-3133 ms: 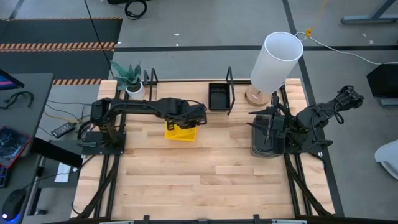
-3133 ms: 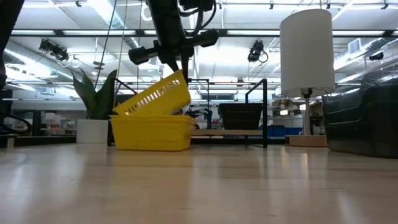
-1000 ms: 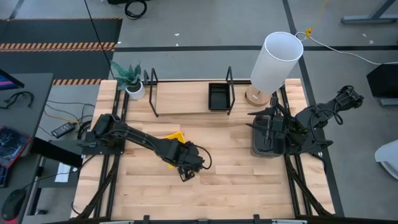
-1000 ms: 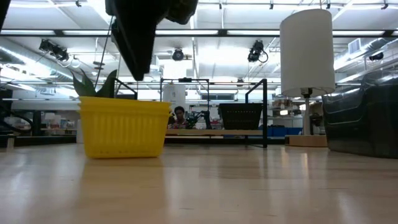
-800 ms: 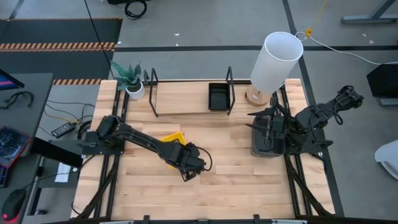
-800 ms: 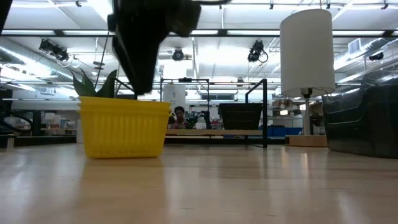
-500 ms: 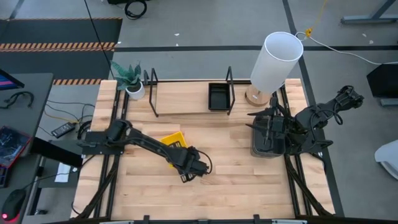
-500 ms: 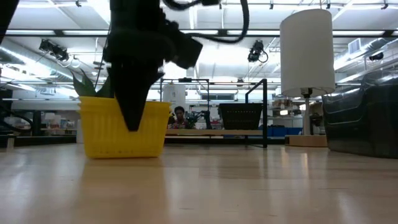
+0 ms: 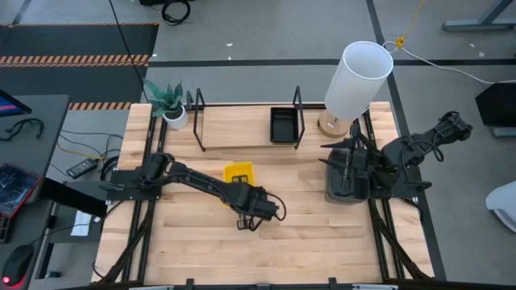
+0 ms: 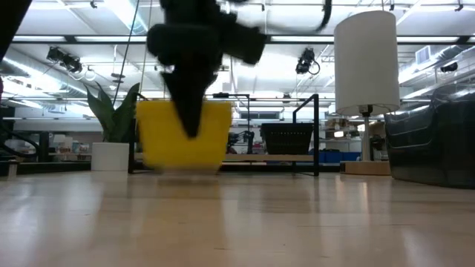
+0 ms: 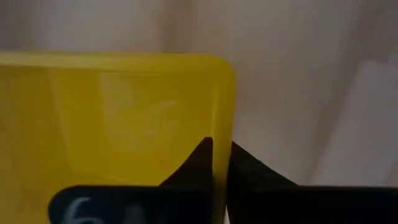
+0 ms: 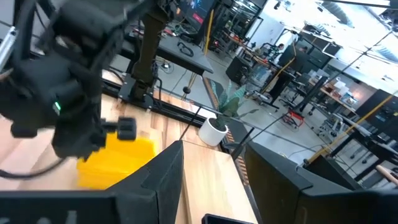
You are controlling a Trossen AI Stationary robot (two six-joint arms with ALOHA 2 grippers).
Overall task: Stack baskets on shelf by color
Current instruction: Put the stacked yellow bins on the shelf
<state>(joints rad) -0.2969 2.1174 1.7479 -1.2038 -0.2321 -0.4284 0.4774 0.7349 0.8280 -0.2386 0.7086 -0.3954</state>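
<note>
While the table [image 9: 322, 234] carries everything, the shelf [image 9: 242, 137] sits at its far edge w/ one black basket [image 9: 283, 125] at its right end. Grey baskets [image 9: 345, 184] are stacked by the right arm, whose right gripper [image 9: 348, 165] hangs over them, jaws apart. Left gripper [image 11: 219, 163] is mid-table, jaws clamped on the rim of a yellow basket [image 9: 239, 173], which looks just off the wood in the low view.
</note>
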